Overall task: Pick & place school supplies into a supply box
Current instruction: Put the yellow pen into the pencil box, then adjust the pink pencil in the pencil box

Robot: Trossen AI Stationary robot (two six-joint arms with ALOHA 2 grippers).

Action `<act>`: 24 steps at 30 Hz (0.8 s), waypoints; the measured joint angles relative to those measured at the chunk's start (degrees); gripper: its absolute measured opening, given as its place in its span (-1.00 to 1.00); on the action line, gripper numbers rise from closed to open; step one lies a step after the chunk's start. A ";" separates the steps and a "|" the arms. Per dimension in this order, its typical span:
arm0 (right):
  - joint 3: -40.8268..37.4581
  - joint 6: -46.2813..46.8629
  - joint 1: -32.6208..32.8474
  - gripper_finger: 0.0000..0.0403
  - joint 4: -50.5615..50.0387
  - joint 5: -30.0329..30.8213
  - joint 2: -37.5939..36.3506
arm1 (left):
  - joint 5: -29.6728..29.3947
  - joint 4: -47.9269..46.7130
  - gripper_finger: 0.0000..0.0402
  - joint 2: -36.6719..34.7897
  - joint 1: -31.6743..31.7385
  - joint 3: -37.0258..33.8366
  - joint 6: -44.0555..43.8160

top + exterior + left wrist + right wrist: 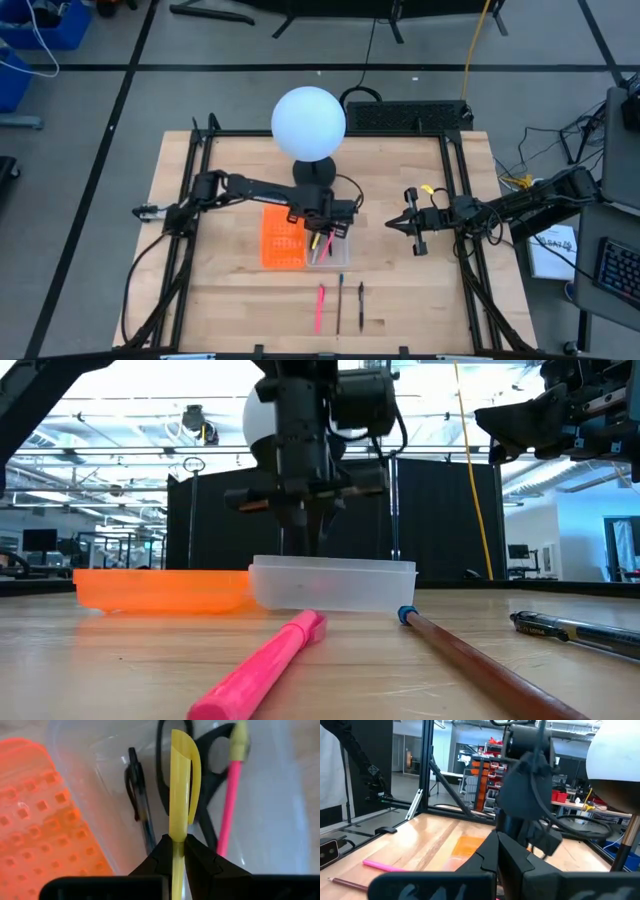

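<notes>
Left pincer (173, 851) clenched on yellow pen (178, 785) above supply box (330, 255); right pincer (400, 223) waits aside, clenched.

Scissors (210, 795) handles cut off at 12 o'clock edge in left wrist view, blades hidden behind yellow pen (177, 805); yellow pen's lower end lost past 6 o'clock edge; right gripper (507, 855) fingertips blurred against left arm (525, 795), gap unreadable.
</notes>
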 joint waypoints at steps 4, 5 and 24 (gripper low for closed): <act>0.00 0.00 0.01 -1.00 -0.04 0.00 0.00 | 1.85 0.01 -0.84 1.26 0.59 0.00 0.89; 0.00 0.00 0.01 -1.00 -0.05 0.00 0.00 | 1.94 0.15 -0.84 1.59 0.54 0.00 0.88; 0.00 0.61 0.02 -1.00 -1.06 0.00 0.00 | -5.25 0.33 -0.26 -5.57 -1.28 0.00 4.86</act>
